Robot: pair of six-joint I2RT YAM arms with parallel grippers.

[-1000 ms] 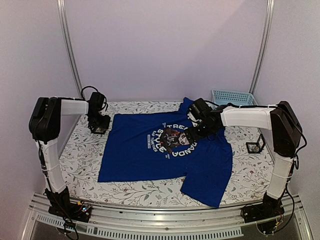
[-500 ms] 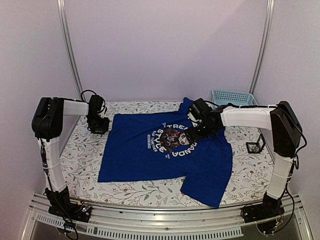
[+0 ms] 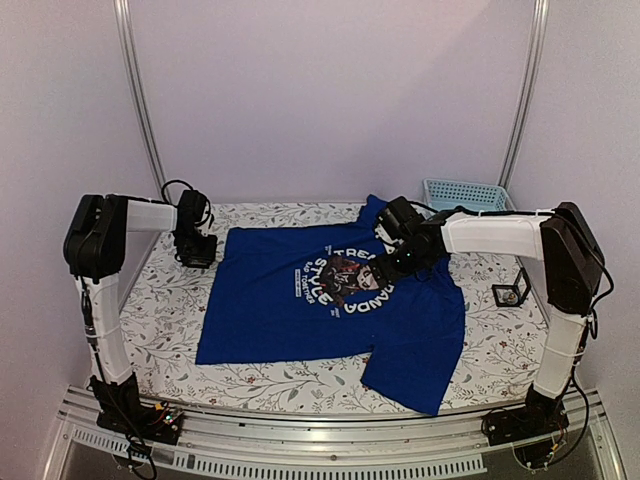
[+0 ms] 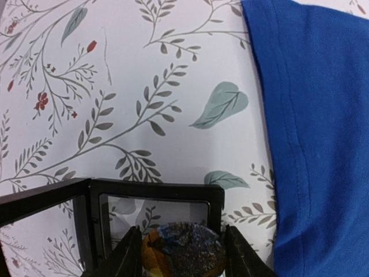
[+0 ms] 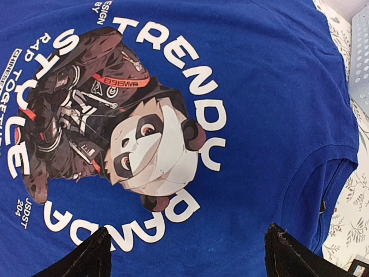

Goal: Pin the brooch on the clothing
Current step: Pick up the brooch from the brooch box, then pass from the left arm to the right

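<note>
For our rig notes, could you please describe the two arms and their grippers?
The left arm and right arm have white links, black joints and black cables. The left gripper and right gripper are black and two-fingered.

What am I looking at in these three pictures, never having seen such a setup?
Two robot arms stand at a table with a flowered cloth. One picture looks down from above; the others come from cameras on each wrist. A blue T-shirt lies spread, a basket and a small black case off to its right. The left gripper is at a second black case, a round brooch between its fingers; a firm grip isn't certain. The right gripper hangs open over the panda print.
</note>
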